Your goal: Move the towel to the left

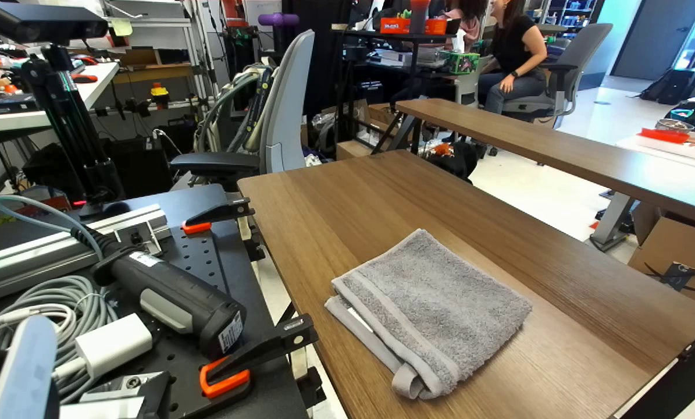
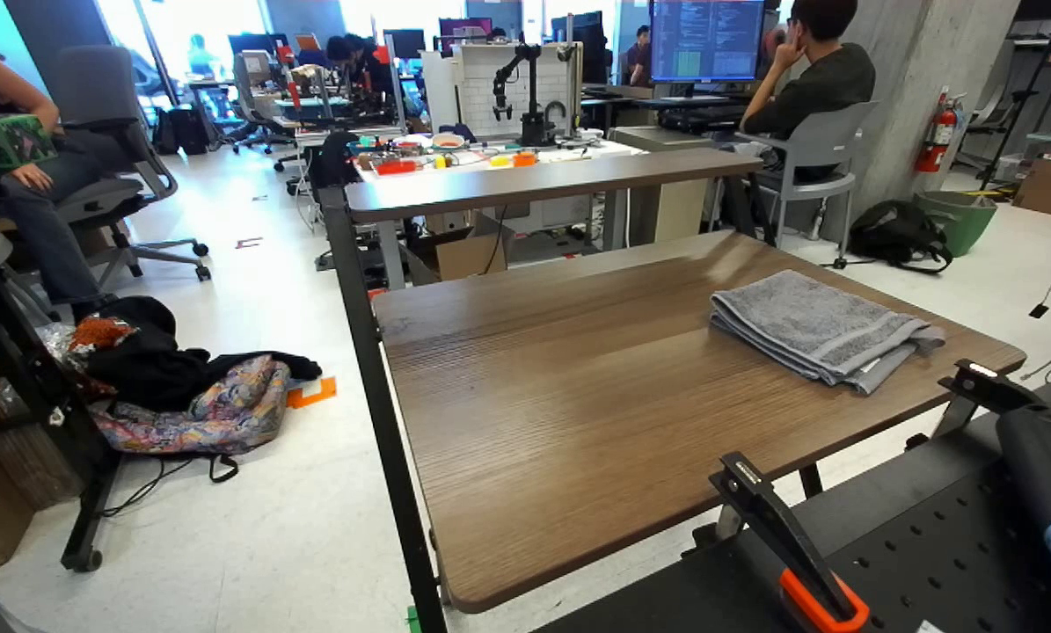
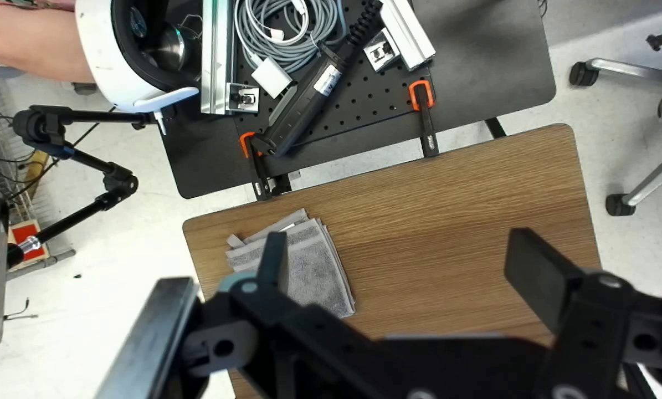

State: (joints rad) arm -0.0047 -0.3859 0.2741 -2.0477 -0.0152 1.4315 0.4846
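Note:
A folded grey towel (image 1: 434, 308) lies flat on the wooden table (image 1: 335, 209). It also shows in an exterior view (image 2: 815, 321), near one end of the table (image 2: 534, 422). In the wrist view the towel (image 3: 317, 271) lies at the left part of the table (image 3: 430, 221), partly hidden behind the left finger. My gripper (image 3: 398, 244) is wide open with nothing between its fingers. It is above the table, apart from the towel, with bare wood between the fingertips. The gripper does not show in either exterior view.
A black perforated board (image 3: 358, 111) adjoins the table edge, with a black handheld tool (image 3: 303, 111), coiled cables (image 3: 286, 33) and clamps with orange handles (image 3: 422, 94). A raised wooden shelf (image 2: 534, 186) runs along the table's opposite side. A black post (image 2: 362, 290) stands at one end.

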